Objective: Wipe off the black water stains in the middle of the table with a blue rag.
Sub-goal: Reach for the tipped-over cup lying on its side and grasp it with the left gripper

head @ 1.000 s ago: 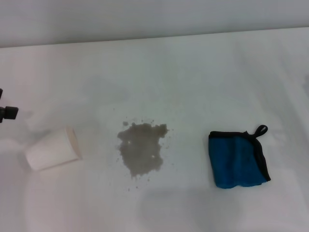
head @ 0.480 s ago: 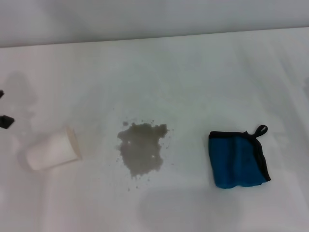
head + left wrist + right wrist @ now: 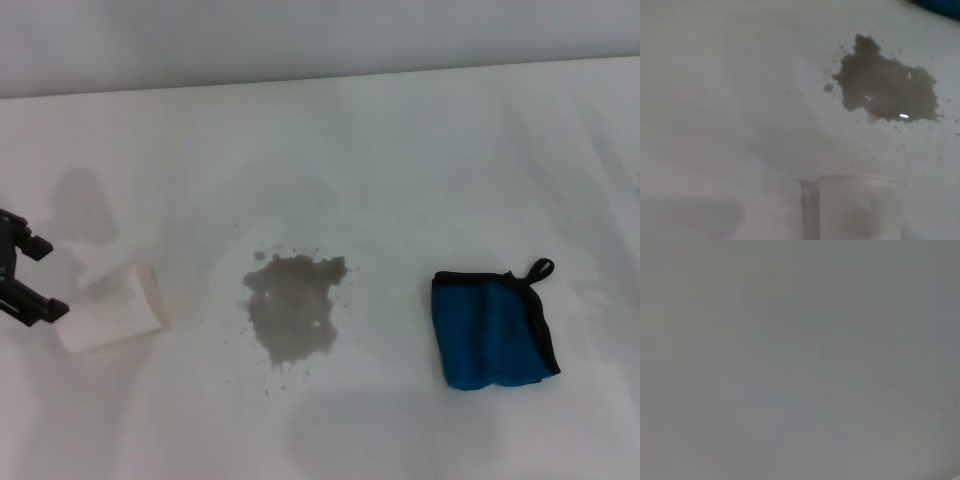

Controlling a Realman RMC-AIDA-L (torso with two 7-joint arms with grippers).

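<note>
Left gripper (image 3: 35,280) at surface (image 3: 400,150) left edge, fingers spread beside tipped cup (image 3: 110,308), likely clearing it. Stains (image 3: 293,308) unwiped; blue rag (image 3: 492,331) well apart, untouched. Right gripper unseen.

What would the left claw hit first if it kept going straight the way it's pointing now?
Most likely the white paper cup, lying on its side just ahead of the left claw at the table's left edge. Beyond it lie the black water stains. Depth is uncertain, so the claw might pass above the cup.
</note>
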